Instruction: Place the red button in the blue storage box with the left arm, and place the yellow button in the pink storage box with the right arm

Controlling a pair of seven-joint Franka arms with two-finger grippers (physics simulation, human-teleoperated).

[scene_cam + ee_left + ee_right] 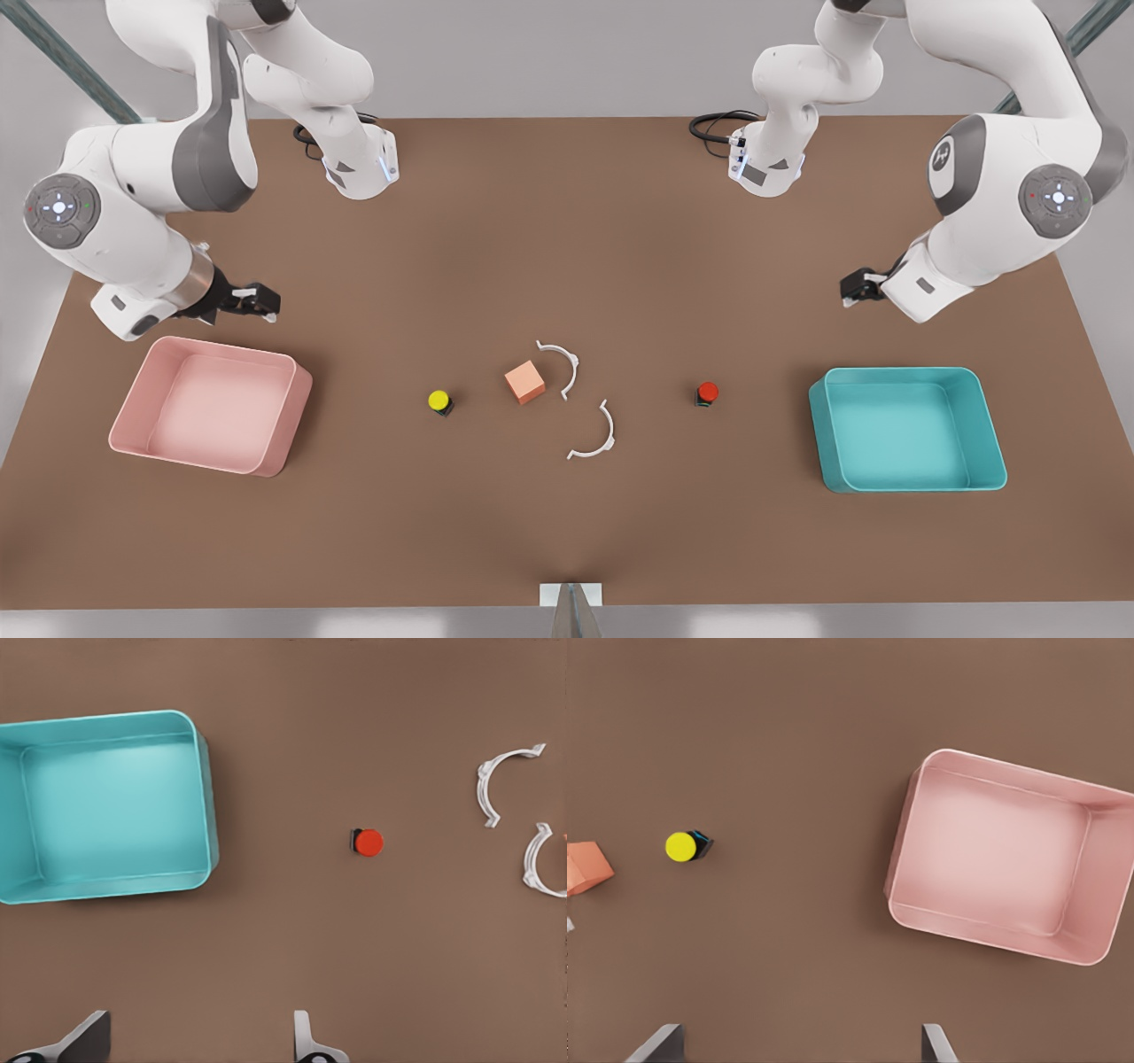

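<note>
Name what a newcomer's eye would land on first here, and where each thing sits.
Two bright boxes frame the brown table: the pink storage box at the front view's left, the blue storage box at its right. Between them sit the yellow button and red button. The right hand hovers by the pink box, the left hand by the blue, both open.

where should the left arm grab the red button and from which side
Probably from straight above, pinching the round red cap of the red button across its sides. It stands alone on the table, apart from the blue storage box, with free space around it. The left end effector waits open; the right end effector waits open too.
</note>
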